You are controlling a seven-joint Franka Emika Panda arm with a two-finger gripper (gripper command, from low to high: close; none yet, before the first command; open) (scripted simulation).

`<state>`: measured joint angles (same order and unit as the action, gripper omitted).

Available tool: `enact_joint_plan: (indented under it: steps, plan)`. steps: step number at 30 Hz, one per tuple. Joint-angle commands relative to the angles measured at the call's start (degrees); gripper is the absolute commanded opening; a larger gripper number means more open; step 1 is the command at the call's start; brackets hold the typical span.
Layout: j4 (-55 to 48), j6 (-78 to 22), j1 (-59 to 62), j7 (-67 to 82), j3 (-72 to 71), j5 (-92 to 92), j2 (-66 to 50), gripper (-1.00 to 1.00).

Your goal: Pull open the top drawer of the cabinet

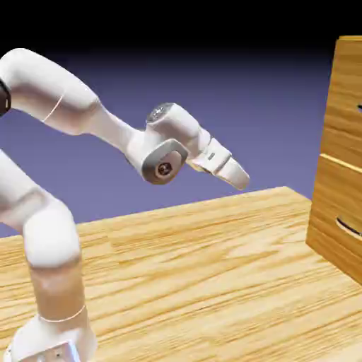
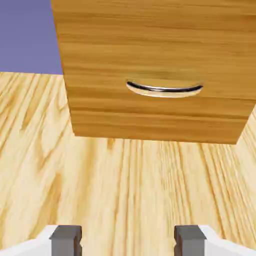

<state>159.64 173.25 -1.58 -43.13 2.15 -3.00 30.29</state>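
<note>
The likeliest trouble from here is going for the wrong front. The white two-finger gripper (image 1: 235,174) hangs in the air well apart from the tall orange-brown wood-grain cabinet (image 1: 344,145), angled downward, and the hand view is taken up by the lower drawer's slim, curved dark metal handle (image 2: 164,92) above the pale grained wooden tabletop (image 2: 115,190). The flat orange-brown top drawer front (image 1: 353,92) is the upper one at the exterior view's right edge, closed as far as can be seen, with only a bit of its small dark handle (image 1: 360,108) inside the picture. If the arm simply drives on along its present tilt, it would probably arrive too low, hooking the lower handle or knocking its tips on the wood; it looks as though the hand has to rise and level out first. The grey fingertips (image 2: 128,241) stand wide apart with nothing between them, which suits an approach, but a handle this thin leaves little to grip: should the fingers come in a touch high, low or rolled out of line with the bar, they might close on air or slip off during the pull. Pulling askew could also make the drawer bind.
</note>
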Motion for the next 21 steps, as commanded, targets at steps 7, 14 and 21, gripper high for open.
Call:
enact_joint_plan:
  steps: [7, 14, 21]
  plan:
    - [-7.9, -4.4, -5.2, -3.9, 12.5, -17.4, -13.8, 0.00]
    - [-15.8, -8.8, -10.4, -7.9, 25.0, -34.9, -27.5, 0.00]
    - [-23.8, -13.2, -15.6, -11.8, 37.4, -52.3, -41.3, 0.00]
